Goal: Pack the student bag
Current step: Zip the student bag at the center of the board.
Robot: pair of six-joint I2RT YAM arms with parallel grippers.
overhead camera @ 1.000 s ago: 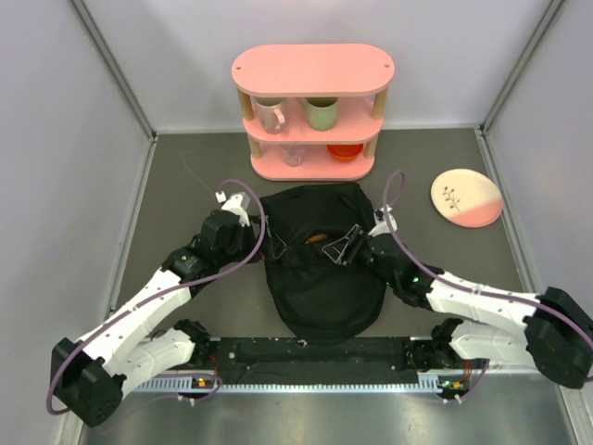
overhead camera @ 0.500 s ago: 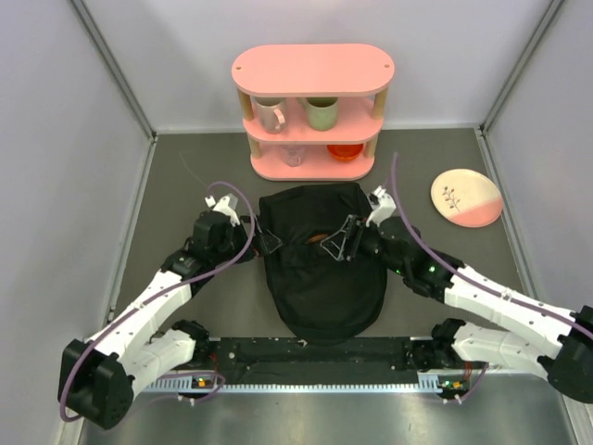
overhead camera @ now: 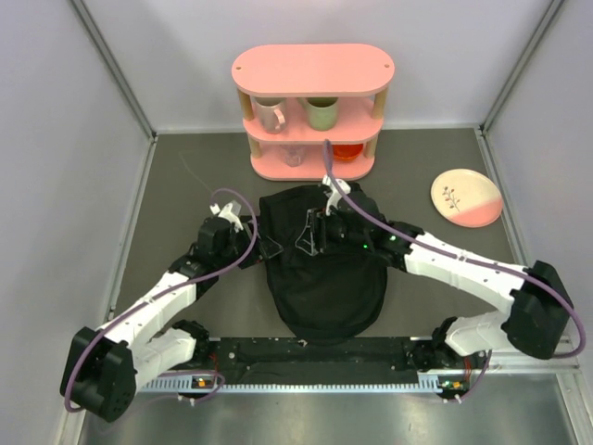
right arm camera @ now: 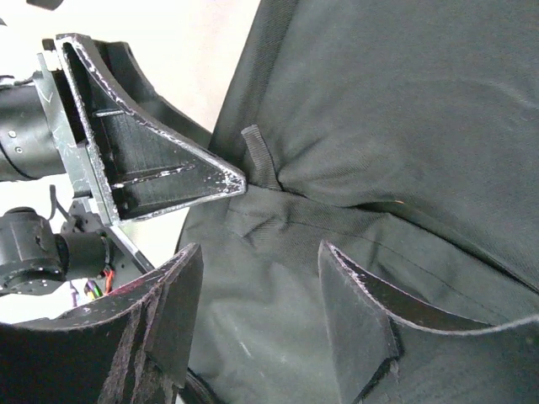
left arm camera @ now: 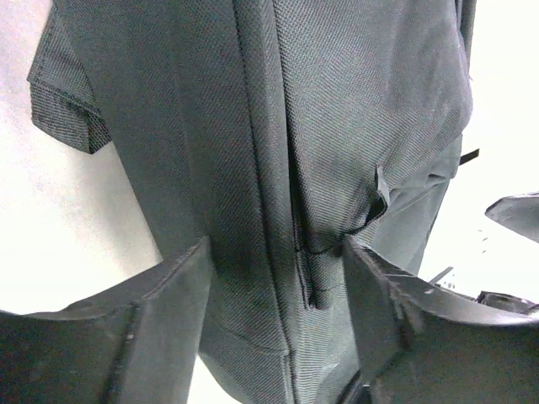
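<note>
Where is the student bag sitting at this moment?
In the top view, the student bag lies at mid-table, directly in front of the pink shelf, with the plate to its right.

No lettering can be read anywhere; the plate [overhead camera: 474, 200] bears what seems a sprig drawing.

- The top view was bright and evenly lit from overhead; the grey surface [overhead camera: 185, 195] showed only soft, faint shadows around the pink shelf [overhead camera: 312, 69].
- There the student bag [overhead camera: 324, 278] read as a nearly featureless black mass, its folds barely visible.
- The metal strip [overhead camera: 306, 417] at the near edge carried a pale sheen.
- In the left wrist view the background was blown out to white; the bag's weave was sharp, the left gripper [left arm camera: 276, 248] slightly soft.
- The right wrist view was overexposed at top left, the right gripper [right arm camera: 259, 248] dark.
</note>
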